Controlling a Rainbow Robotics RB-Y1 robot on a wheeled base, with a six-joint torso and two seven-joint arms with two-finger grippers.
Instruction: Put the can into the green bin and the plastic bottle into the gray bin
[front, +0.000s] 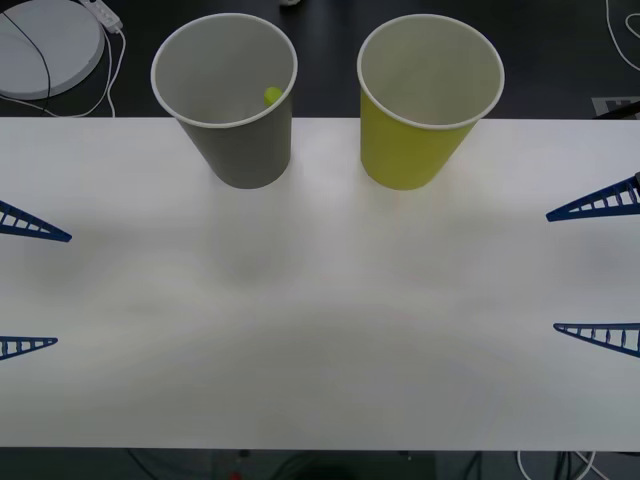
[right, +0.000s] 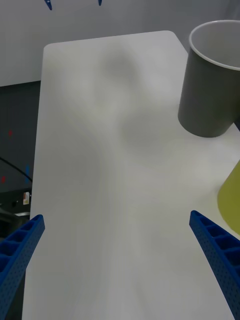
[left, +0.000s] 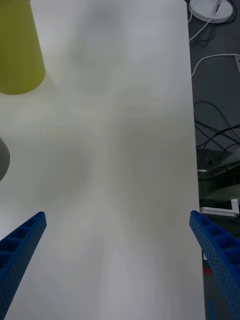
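Both blue ribbed pincers sit open over the white bench (front: 320, 330): left pincer (front: 28, 288), right pincer (front: 598, 270), holding nothing. Beyond and between them stand the gray tapered paper bin (front: 235, 110), lime-green bottle cap (front: 271, 96) visible inside, and the yellow-green tapered paper bin (front: 420, 110), apart.

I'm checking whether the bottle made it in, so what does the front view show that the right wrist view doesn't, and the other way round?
Front view alone: a lime-green cap inside the gray bin, the green bin's pale inside, and the open left gripper at the table's left edge.
Right wrist view alone: the table's rounded far corners.
Both: both bins standing upright on the white table, and the open right gripper.
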